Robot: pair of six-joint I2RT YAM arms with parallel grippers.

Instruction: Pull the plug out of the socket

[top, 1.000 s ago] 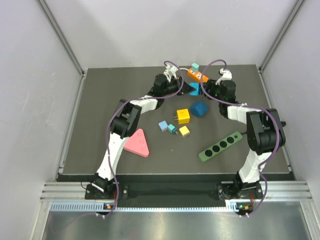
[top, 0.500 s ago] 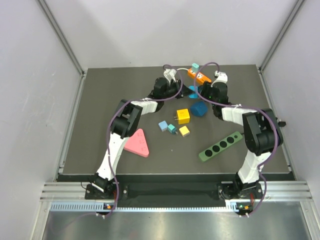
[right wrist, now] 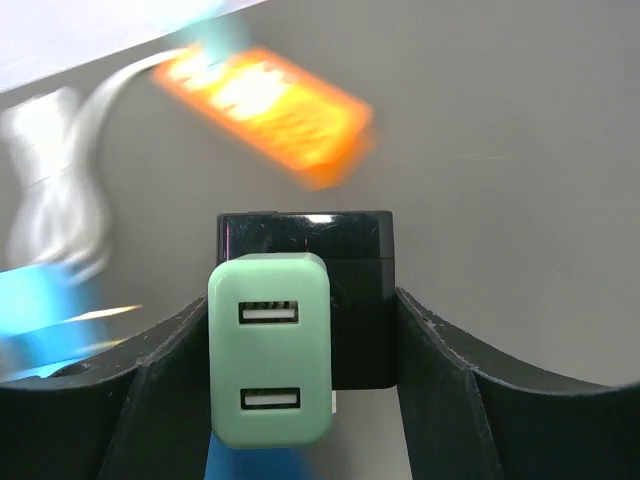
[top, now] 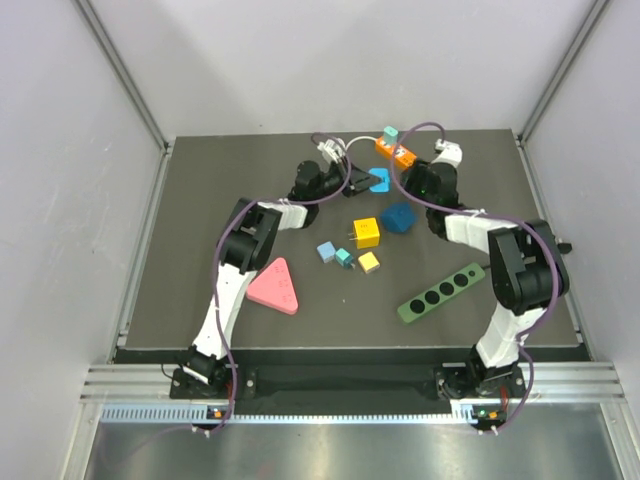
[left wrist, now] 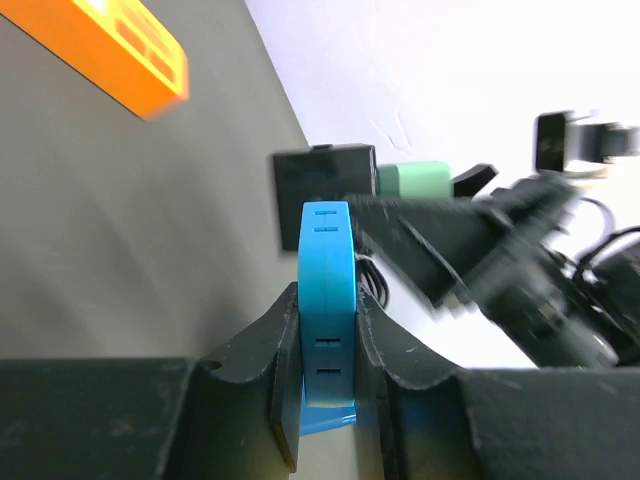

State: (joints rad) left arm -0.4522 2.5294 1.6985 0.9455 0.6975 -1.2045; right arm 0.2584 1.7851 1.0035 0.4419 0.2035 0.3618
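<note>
Gripping blue plug (left wrist: 325,250), left tool (left wrist: 327,325) clamped; right tool (right wrist: 300,310) grips black socket (right wrist: 355,250).

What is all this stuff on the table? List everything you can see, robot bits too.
orange power strip: one, orange, far edge of the table, teal plug standing in it
blue plug: one, bright blue, clamped in the left gripper
black socket block: one, black, between the right gripper's fingers
USB adapter: one, mint green, on the block's face
dark blue block: one, mid-table
yellow cubes: two, larger and smaller, centre
light blue cube: one, centre
teal piece: one, small, beside it
pink triangle: one, near left
green strip: one, round holes, near right
table: one, dark grey
left gripper: black, shut
right gripper: black, gripping
</note>
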